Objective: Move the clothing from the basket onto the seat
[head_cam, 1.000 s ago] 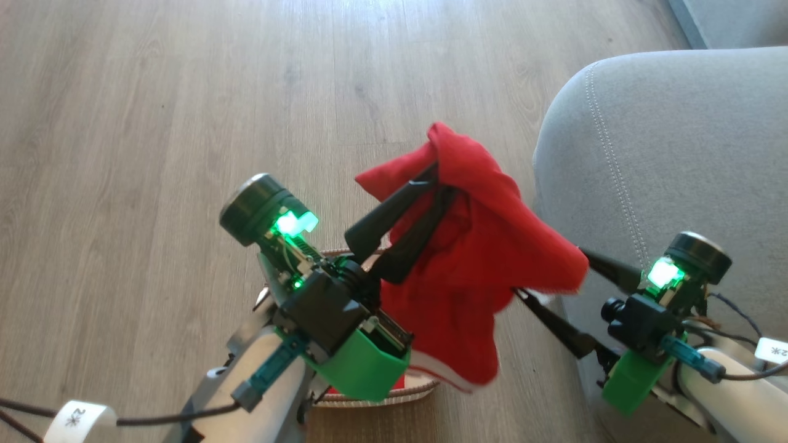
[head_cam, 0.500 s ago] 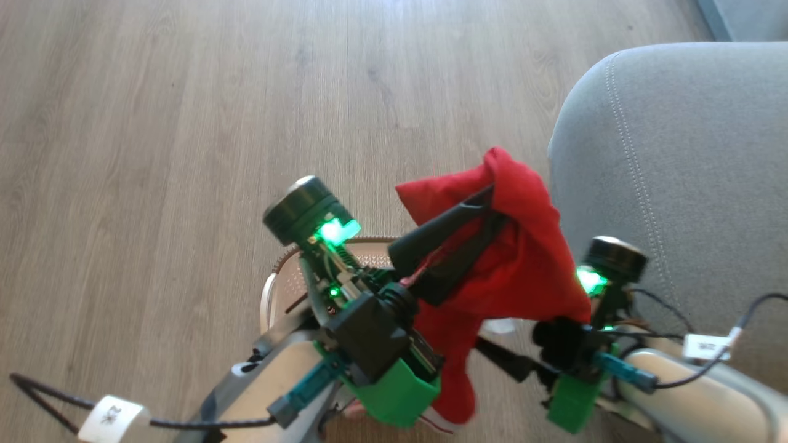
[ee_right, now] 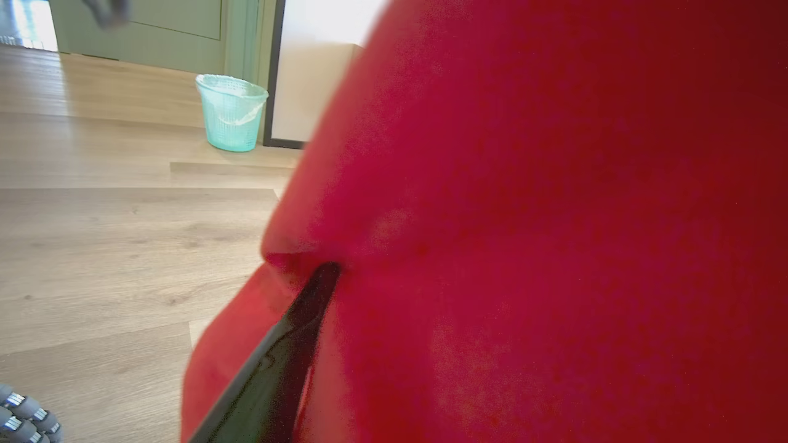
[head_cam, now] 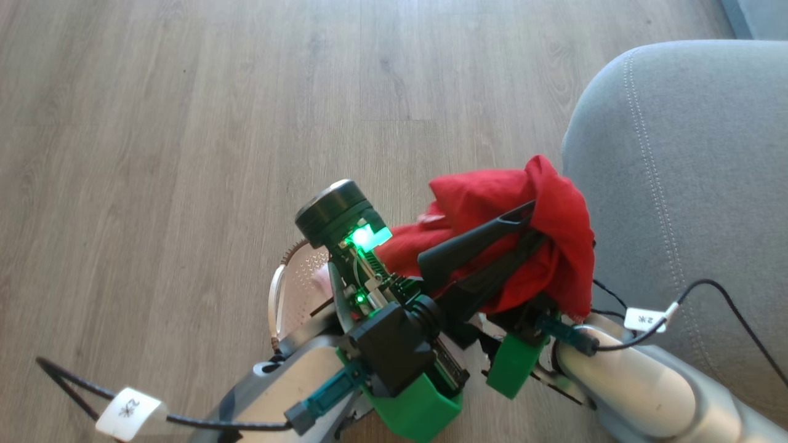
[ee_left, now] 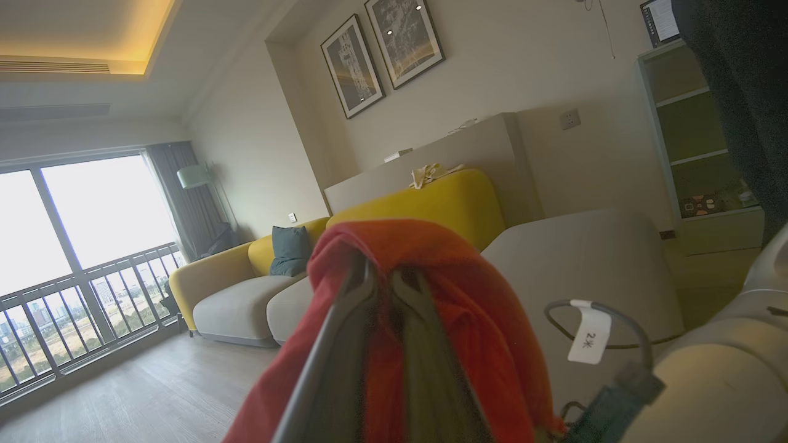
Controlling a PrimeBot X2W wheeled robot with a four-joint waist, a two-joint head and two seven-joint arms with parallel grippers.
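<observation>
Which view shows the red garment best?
Head view: the garment hangs whole from the left gripper beside the seat. Left wrist view shows folds over the fingers; right wrist view, a close red blur.

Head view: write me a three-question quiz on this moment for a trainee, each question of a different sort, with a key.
1. True or false: the left gripper is shut on the red garment.
2. Pick one. Relative to the grey seat, the garment is: A spread flat on top; B held up beside its edge; C tucked underneath.
3. Short answer: what does the perforated basket stand on?
Key: 1 true; 2 B; 3 the wooden floor.
</observation>
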